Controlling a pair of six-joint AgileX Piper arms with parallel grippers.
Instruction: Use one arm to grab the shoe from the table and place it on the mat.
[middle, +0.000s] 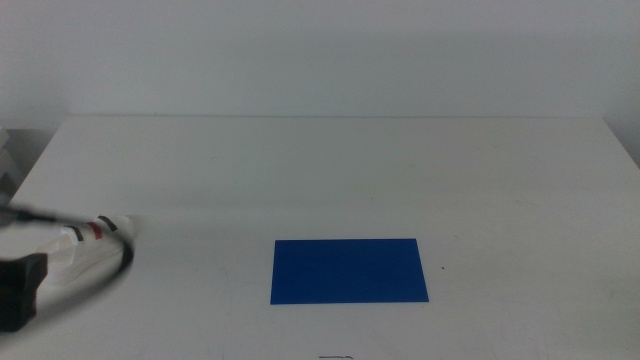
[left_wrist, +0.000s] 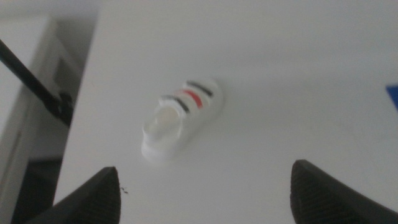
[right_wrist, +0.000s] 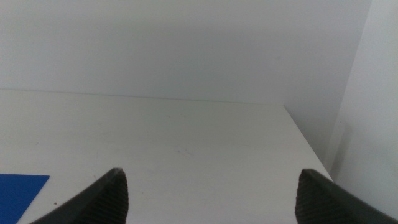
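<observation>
The shoe (middle: 92, 235), white with two black straps and a red one between, lies on the white table (middle: 330, 170) at the left, partly behind my left arm's black cable (middle: 118, 262). The blue mat (middle: 348, 270) lies flat at front centre, apart from the shoe. In the left wrist view the shoe (left_wrist: 180, 118) lies ahead of my left gripper (left_wrist: 205, 199), whose jaws stand wide apart and empty above the table; a mat corner (left_wrist: 393, 96) shows. My right gripper (right_wrist: 211, 199) is open and empty, out of the middle view, with a mat corner (right_wrist: 18, 193) in sight.
The table's left edge (left_wrist: 87, 93) runs close to the shoe, with a white cabinet (left_wrist: 28, 87) beyond it. The table's right edge (right_wrist: 308, 143) shows in the right wrist view. A white wall (middle: 320, 50) stands behind the table.
</observation>
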